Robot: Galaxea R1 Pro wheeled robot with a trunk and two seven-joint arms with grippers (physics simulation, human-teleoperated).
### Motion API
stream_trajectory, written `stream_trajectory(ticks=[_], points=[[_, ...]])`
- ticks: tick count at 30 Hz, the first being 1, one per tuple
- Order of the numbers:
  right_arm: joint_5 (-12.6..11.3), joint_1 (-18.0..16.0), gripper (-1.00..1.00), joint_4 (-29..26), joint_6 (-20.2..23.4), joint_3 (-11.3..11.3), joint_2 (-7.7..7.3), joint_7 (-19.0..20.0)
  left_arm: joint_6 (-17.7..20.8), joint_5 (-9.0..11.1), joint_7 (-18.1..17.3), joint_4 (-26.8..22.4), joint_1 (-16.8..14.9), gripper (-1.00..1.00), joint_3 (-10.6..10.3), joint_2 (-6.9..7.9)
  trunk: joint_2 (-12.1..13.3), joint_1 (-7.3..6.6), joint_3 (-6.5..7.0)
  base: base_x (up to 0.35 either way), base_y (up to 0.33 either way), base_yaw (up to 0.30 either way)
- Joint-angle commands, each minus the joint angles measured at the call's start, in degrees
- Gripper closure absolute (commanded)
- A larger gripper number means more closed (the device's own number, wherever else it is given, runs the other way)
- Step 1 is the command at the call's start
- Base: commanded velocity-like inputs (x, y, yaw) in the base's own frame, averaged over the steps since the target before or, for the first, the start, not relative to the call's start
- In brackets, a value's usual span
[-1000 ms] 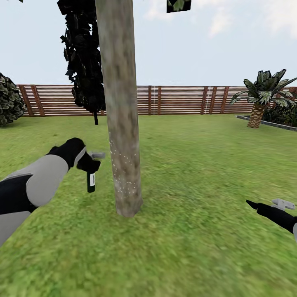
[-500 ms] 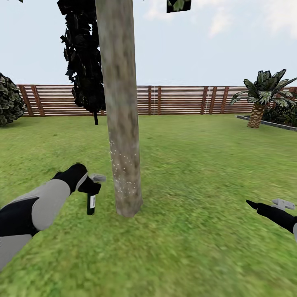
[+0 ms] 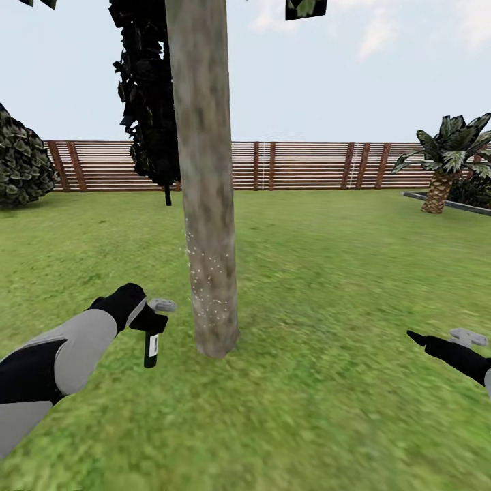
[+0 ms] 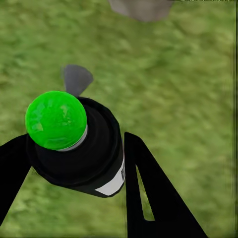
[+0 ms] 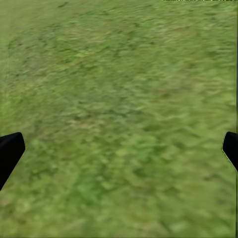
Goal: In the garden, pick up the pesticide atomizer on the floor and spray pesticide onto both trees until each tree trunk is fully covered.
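We had the left gripper [image 3: 151,320] clamped around the pesticide atomizer [image 3: 151,346], a dark bottle with a white label, hanging upright just beside the base of the tree trunk [image 3: 207,204], on the trunk's left, not touching it. In the left wrist view the fingers [image 4: 148,193] pressed both sides of the atomizer [image 4: 79,144], whose bright green cap sat on a black body, with a grey nozzle tip poking toward the trunk base [image 4: 141,7]. The right gripper [image 3: 436,344] hung low, well apart from the trunk on its right, over bare lawn [image 3: 327,382]; in the right wrist view its black fingertips [image 5: 10,151] stood wide apart at the two edges with nothing but grass [image 5: 119,129] between them, so it was open and empty. The trunk rose thick and mottled grey-brown from the grass, with a patch of small white specks on its lower part. Behind the trunk, slightly left, stood a dark narrow conifer [image 3: 150,102]. Farther left of the trunk was a rounded shrub [image 3: 24,167]. A brown slatted fence [image 3: 307,166] ran behind the trunk, and a short palm [image 3: 447,160] stood far right of it near the fence.
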Motion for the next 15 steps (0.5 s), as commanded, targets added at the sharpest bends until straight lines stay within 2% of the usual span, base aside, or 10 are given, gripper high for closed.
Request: stream_trajectory(ticks=[1, 6, 15], points=[[0.00, 0.00, -1.00, 0.00, 0.01, 0.00, 0.00, 0.02, -0.01, 0.01, 0.00, 0.00, 0.00, 1.00, 0.01, -0.01, 0.00, 0.00, 0.00, 0.000, -0.293, 0.026], [0.00, 0.01, -1.00, 0.00, 0.02, 0.00, 0.00, -0.01, -0.01, 0.07, -0.01, 0.00, 0.00, 1.00, 0.01, -0.01, 0.00, 0.00, 0.00, 0.000, -0.306, 0.021], [0.00, 0.01, -1.00, 0.00, 0.02, 0.00, 0.00, -0.02, -0.08, 0.10, 0.00, -0.02, 0.00, 1.00, 0.01, -0.02, 0.00, 0.00, 0.00, -0.006, -0.308, 0.244]])
